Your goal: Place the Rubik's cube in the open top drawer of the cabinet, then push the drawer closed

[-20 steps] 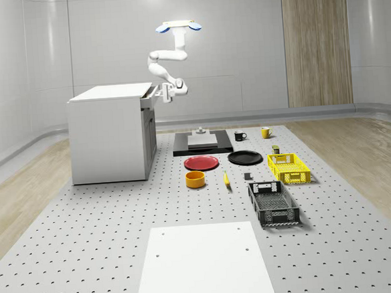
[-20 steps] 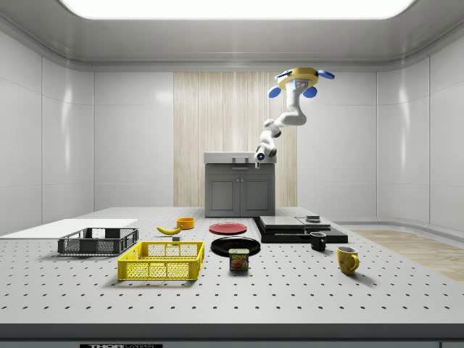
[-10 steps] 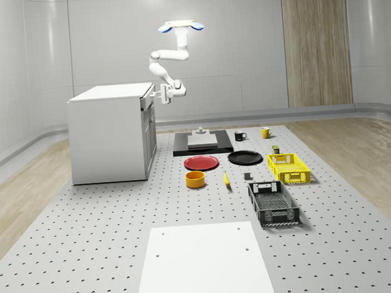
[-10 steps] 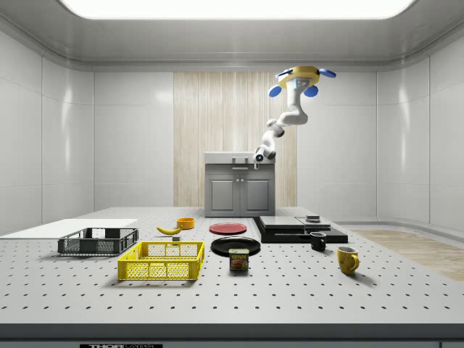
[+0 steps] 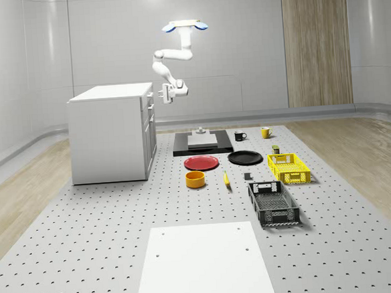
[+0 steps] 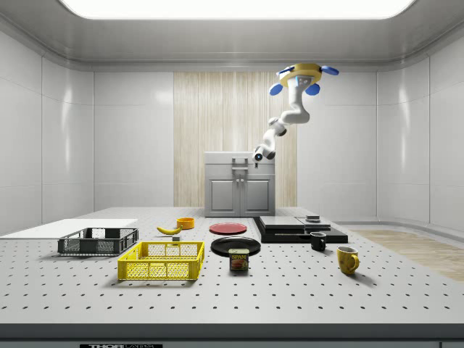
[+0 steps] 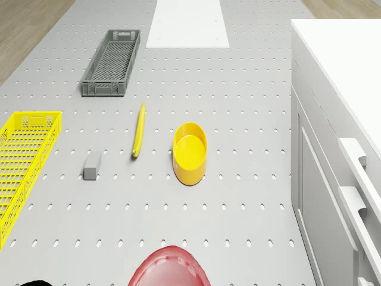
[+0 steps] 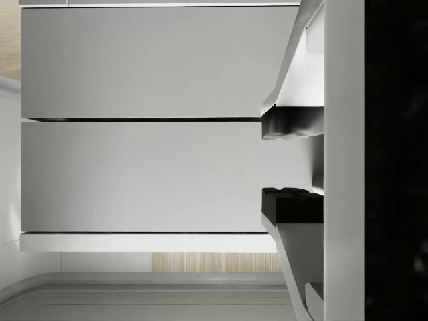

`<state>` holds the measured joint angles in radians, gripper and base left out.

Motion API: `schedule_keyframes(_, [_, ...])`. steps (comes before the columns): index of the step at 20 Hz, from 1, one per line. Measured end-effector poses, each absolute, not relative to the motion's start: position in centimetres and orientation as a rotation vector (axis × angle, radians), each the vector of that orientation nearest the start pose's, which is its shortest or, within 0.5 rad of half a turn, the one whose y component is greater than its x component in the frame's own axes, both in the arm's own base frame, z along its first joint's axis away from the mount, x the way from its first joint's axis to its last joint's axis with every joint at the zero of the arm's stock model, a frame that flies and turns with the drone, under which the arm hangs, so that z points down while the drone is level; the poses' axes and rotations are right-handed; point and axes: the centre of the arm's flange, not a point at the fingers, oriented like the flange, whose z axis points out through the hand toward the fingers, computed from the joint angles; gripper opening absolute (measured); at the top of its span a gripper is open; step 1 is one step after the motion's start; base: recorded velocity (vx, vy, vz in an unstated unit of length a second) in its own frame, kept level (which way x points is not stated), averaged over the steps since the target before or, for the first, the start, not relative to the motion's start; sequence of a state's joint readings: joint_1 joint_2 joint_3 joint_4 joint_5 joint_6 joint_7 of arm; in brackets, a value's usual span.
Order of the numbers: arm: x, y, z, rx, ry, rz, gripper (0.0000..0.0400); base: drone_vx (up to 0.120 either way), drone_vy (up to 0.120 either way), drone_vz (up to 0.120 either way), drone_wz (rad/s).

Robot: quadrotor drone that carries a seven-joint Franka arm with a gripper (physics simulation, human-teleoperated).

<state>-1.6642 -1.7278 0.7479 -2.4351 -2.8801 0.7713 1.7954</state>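
- The drone hovered high above the perforated floor, off the cabinet's front side, over the far end near the black slab.
- The gripper sat just beside the cabinet's upper front edge, at the height of the top drawer.
- In the wrist view the gripper's fingers stood apart with nothing between them, facing flat grey panels.
- The Rubik's cube could not be made out; by my judgement it probably lay inside the drawer.
- The drawer front looked flush with the cabinet face in the whole-scene view, so the push seemed at its end or done.
- Next, I judged, the arm needed only to back off straight from the front without snagging the handles.
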Motion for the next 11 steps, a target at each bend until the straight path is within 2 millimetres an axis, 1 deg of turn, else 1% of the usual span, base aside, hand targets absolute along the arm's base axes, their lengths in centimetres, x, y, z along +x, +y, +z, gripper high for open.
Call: schedule_keyframes(11, [32.81, 20.83, 67.80, -1.486, 0.602, 0.624, 0.0105, 0.000, 0.000, 0.000, 0.000])
